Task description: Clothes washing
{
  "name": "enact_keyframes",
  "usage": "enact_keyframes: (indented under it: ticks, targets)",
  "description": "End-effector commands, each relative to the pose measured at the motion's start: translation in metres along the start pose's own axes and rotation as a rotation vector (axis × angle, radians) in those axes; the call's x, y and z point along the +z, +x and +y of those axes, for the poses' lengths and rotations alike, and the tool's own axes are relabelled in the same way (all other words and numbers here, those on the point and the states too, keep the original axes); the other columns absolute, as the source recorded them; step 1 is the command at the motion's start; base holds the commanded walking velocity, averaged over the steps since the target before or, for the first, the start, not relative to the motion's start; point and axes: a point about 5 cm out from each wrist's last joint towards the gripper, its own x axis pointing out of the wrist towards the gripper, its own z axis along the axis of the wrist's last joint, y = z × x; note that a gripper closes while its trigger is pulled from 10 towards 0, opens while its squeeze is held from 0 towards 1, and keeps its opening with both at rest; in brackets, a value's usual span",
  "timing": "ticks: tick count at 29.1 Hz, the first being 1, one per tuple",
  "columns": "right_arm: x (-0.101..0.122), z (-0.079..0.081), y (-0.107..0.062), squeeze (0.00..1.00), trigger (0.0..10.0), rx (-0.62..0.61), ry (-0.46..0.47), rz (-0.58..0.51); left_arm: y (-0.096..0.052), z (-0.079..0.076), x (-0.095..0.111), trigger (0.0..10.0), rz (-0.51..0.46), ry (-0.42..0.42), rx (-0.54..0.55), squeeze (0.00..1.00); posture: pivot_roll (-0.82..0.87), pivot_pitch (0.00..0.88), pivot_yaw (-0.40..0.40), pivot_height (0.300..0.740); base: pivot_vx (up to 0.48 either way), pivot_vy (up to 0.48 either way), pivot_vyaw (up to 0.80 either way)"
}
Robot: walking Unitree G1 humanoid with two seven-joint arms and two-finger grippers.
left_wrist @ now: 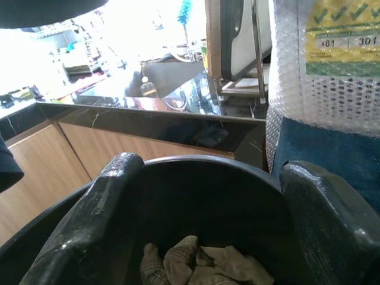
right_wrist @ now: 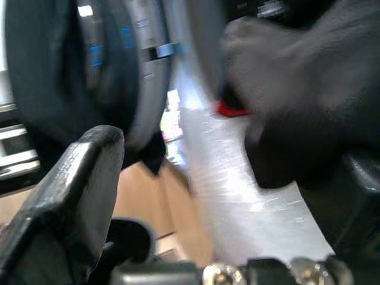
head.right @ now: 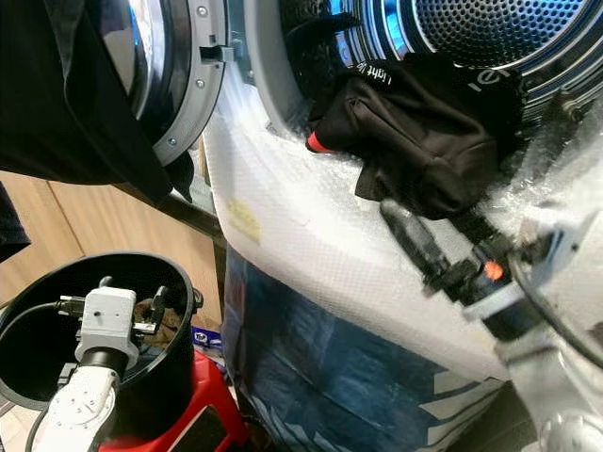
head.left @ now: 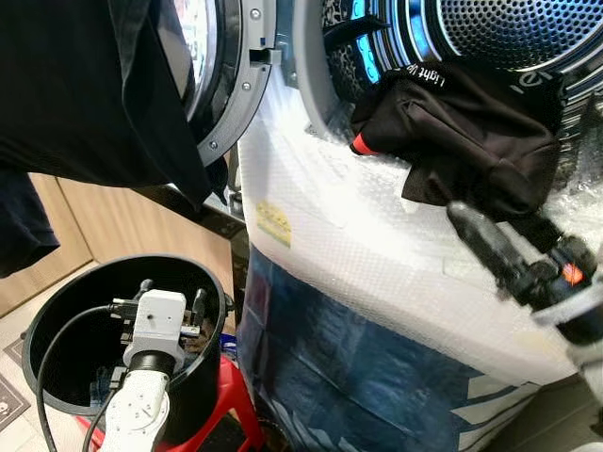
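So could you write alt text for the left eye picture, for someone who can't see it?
A black garment hangs half out of an open washing machine drum, with the robot's right gripper just below it. Lower left, the left gripper reaches into a black bucket on a red stool.

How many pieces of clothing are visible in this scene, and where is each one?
3: a black garment hanging from the washer drum opening, a dark garment draped over the washer door, and a crumpled brown cloth inside the black bucket. More may be hidden underneath.
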Motion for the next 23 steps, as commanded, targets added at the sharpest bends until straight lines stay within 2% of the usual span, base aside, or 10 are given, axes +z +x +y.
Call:
enact_keyframes:
  ticks: [1, 4, 8, 11, 15, 18, 20, 23]
  targets:
    - [0.001, 0.016, 0.0, 0.0, 10.0, 0.077, 0.001, -0.002, 0.002, -0.002, 0.002, 10.0, -0.014, 0.0, -0.017, 0.0, 0.18, 0.053, -0.046, 0.74, 0.0, 0.0, 0.0]
    - [-0.001, 0.02, 0.0, 0.0, 10.0, 0.081, 0.011, 0.005, 0.002, -0.003, 0.002, 10.0, -0.014, 0.0, -0.022, 0.0, 0.18, 0.055, -0.044, 0.74, 0.0, 0.0, 0.0]
    - [-0.008, 0.012, -0.001, 0.0, 10.0, 0.014, 0.026, 0.037, 0.003, -0.005, 0.002, 10.0, -0.015, -0.002, -0.031, 0.0, 0.18, 0.053, -0.044, 0.74, 0.0, 0.0, 0.0]
    - [-0.031, 0.004, -0.005, 0.0, 10.0, -0.05, 0.037, 0.164, 0.003, -0.005, 0.003, 10.0, -0.017, -0.003, -0.028, 0.0, 0.19, 0.054, -0.049, 0.74, 0.0, 0.0, 0.0]
    - [-0.038, 0.006, -0.008, 0.0, 10.0, -0.033, 0.055, 0.178, 0.002, -0.004, 0.002, 10.0, -0.016, -0.002, -0.026, 0.0, 0.19, 0.052, -0.049, 0.74, 0.0, 0.0, 0.0]
    - [-0.044, 0.014, -0.01, 0.0, 10.0, 0.005, 0.07, 0.174, 0.002, -0.003, 0.003, 10.0, -0.017, 0.0, -0.023, 0.0, 0.2, 0.047, -0.043, 0.74, 0.0, 0.0, 0.0]
    - [-0.042, 0.017, -0.004, 0.0, 10.0, 0.01, 0.09, 0.129, 0.003, -0.004, 0.003, 10.0, -0.02, -0.001, -0.03, 0.0, 0.19, 0.04, -0.041, 0.74, 0.0, 0.0, 0.0]
    - [-0.044, 0.013, 0.002, 0.0, 10.0, -0.018, 0.08, 0.115, 0.003, -0.006, 0.003, 10.0, -0.02, -0.002, -0.038, 0.0, 0.2, 0.024, -0.042, 0.74, 0.0, 0.0, 0.0]
